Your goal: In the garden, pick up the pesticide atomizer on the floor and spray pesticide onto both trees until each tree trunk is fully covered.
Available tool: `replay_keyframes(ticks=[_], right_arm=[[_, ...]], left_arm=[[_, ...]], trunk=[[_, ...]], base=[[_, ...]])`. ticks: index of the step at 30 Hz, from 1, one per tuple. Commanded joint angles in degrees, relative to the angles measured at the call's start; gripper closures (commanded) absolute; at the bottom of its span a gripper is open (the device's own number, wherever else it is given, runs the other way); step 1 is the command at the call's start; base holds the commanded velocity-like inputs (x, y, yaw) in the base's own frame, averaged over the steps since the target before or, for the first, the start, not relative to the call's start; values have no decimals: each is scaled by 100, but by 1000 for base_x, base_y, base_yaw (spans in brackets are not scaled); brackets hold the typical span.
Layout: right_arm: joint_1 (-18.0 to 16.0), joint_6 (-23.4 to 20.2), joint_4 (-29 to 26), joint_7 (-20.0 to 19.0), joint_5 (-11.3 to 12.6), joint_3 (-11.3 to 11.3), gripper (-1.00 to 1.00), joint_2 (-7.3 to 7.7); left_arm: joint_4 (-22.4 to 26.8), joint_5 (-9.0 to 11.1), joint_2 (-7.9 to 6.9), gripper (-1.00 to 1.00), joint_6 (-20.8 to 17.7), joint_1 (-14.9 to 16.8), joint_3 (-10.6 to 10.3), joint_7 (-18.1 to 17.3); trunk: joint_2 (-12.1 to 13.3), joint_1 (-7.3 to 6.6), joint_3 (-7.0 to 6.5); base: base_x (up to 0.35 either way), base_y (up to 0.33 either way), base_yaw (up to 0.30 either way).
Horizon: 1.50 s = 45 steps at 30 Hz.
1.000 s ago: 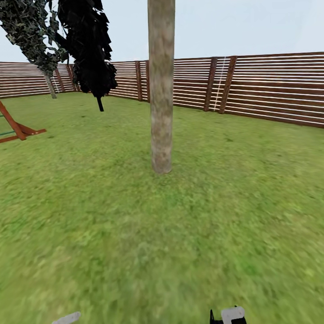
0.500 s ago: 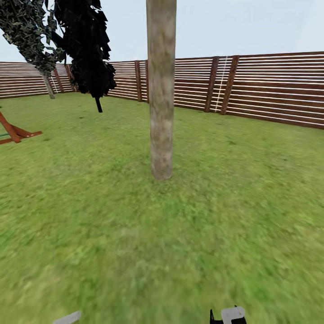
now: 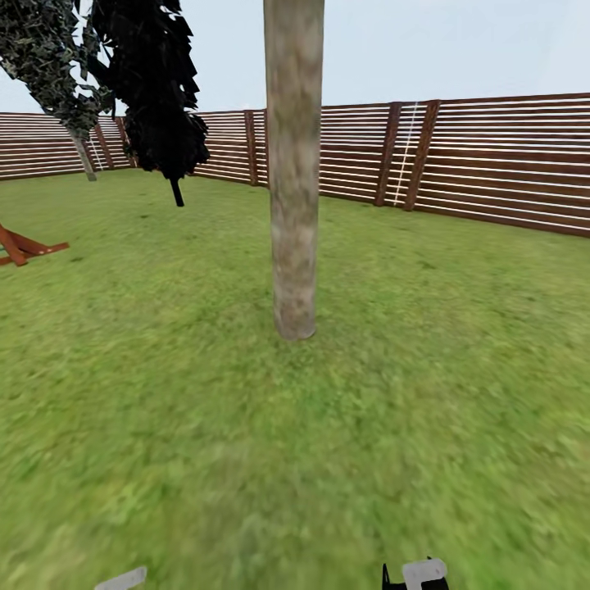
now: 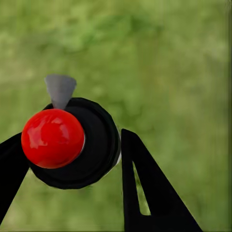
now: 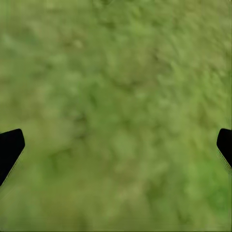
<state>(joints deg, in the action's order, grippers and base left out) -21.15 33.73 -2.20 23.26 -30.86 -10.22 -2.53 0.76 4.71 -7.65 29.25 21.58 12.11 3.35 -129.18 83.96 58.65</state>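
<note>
We face a thick, mottled grey-brown tree trunk (image 3: 294, 164) rising from the blurry green grass lawn (image 3: 426, 410).

Head view: the trunk stands dead ahead, a brown horizontal-slat wooden fence (image 3: 492, 156) behind it and a dark slim tree (image 3: 156, 90) further left. Left wrist view: our left gripper (image 4: 67, 159) points down at the grass, its black fingers (image 4: 145, 188) clamped on the black pesticide atomizer with a red ball top (image 4: 72, 142). Right wrist view: our right gripper (image 5: 116, 145) hangs over bare grass, fingertips (image 5: 9, 147) spread wide.

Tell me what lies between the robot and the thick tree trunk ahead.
In the head view, bare green lawn runs up to the tree trunk; nothing stands on that stretch.
</note>
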Motion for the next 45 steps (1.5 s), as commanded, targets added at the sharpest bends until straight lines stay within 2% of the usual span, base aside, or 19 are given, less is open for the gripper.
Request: replay_keyframes(ticks=[1,37,45], right_arm=[[-3,11,5,29,-61,-42,-100,-2],[-3,11,3,29,-61,-41,-100,-2],[-3,11,3,29,-61,-41,-100,-2]], left_arm=[[-5,48,0,100,19,4,-25,-1],[-5,48,0,100,19,4,-25,-1],[-5,48,0,100,21,4,-25,-1]], trunk=[[-2,3,5],[-2,3,5],[-2,3,5]], base=[[342,0,0],[342,0,0],[342,0,-220]])
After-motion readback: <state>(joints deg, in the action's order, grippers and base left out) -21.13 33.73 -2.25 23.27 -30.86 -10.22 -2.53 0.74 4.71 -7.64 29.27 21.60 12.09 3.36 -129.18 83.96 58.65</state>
